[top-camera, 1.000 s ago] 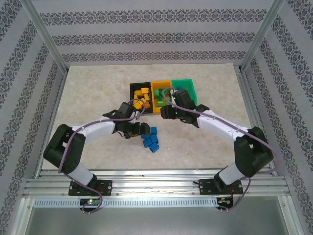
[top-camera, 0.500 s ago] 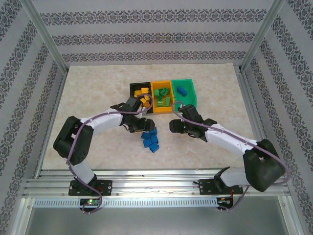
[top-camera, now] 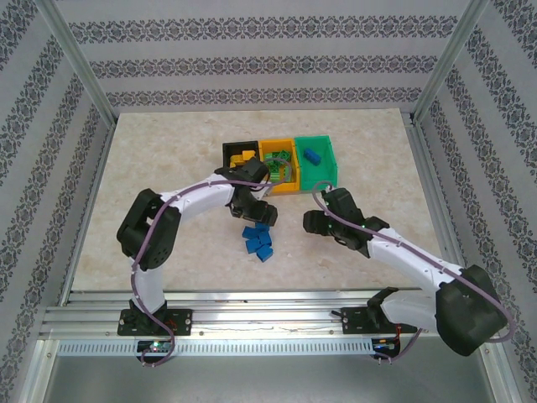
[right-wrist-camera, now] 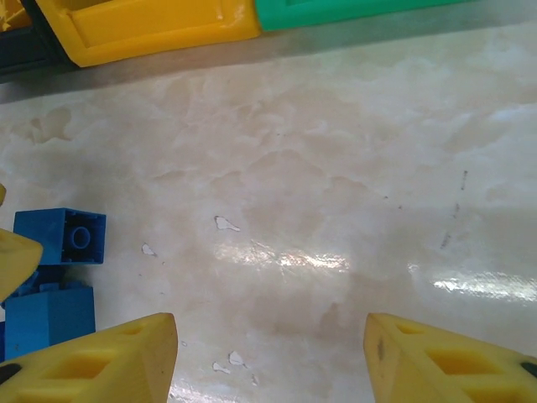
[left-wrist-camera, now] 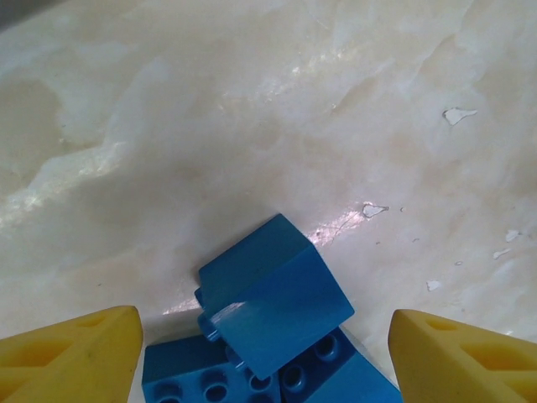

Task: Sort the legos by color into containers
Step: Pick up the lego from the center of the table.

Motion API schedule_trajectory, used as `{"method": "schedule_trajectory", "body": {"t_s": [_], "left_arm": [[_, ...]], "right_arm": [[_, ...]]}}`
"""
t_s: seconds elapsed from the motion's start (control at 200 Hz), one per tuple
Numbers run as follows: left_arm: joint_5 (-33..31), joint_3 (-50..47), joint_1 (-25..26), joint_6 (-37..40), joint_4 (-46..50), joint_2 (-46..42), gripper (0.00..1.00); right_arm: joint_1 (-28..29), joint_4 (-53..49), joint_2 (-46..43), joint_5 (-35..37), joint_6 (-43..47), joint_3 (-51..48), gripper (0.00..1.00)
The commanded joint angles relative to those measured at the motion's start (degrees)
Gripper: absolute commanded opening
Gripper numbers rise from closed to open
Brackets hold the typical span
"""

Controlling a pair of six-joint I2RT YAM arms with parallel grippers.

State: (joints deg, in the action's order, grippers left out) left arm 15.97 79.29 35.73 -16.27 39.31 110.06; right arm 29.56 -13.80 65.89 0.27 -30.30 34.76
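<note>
Several blue legos (top-camera: pixel 258 242) lie in a loose pile on the table in front of the containers. My left gripper (top-camera: pixel 258 217) hangs open just over the pile's far end; a tilted blue brick (left-wrist-camera: pixel 273 294) lies between its yellow fingers (left-wrist-camera: pixel 75 357), untouched. My right gripper (top-camera: pixel 312 222) is open over bare table right of the pile, nothing between its fingers (right-wrist-camera: pixel 445 361). The black bin (top-camera: pixel 228 151) holds yellow bricks (top-camera: pixel 243 157), the orange-yellow bin (top-camera: pixel 267 149) green bricks (top-camera: pixel 281 173), and the green bin (top-camera: pixel 325 149) one blue brick (top-camera: pixel 312 156).
In the right wrist view two blue bricks (right-wrist-camera: pixel 71 235) lie at the left edge, and the fronts of the yellow bin (right-wrist-camera: pixel 151 25) and green bin (right-wrist-camera: pixel 352 10) run along the top. Metal frame posts and patterned walls ring the marble-look table (top-camera: pixel 168 168).
My right gripper has drawn back from the bins' front edge toward the near side. My left gripper has shifted right, over the blue pile.
</note>
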Motion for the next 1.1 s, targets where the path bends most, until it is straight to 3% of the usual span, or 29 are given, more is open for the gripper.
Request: {"method": "schedule_trajectory", "body": {"t_s": [0.0, 0.35, 0.799, 1.094], "left_arm": [[-3.6, 2.8, 1.8, 3.5, 6.3, 2.9, 0.77], [-7.2, 6.4, 3.2, 4.6, 8.0, 7.5, 0.76], [-4.7, 7.3, 3.3, 4.2, 6.1, 7.5, 0.54], [-3.2, 11.1, 3.3, 3.8, 5.8, 6.9, 0.52]], "right_arm": [[-0.7, -0.8, -2.4, 1.3, -1.5, -1.9, 0.61], [-1.8, -1.4, -6.1, 0.9, -2.0, -4.4, 0.61], [-1.9, -0.9, -7.1, 0.3, -2.6, -5.0, 0.62], [-2.3, -2.1, -8.8, 0.7, -2.6, -5.7, 0.62]]}}
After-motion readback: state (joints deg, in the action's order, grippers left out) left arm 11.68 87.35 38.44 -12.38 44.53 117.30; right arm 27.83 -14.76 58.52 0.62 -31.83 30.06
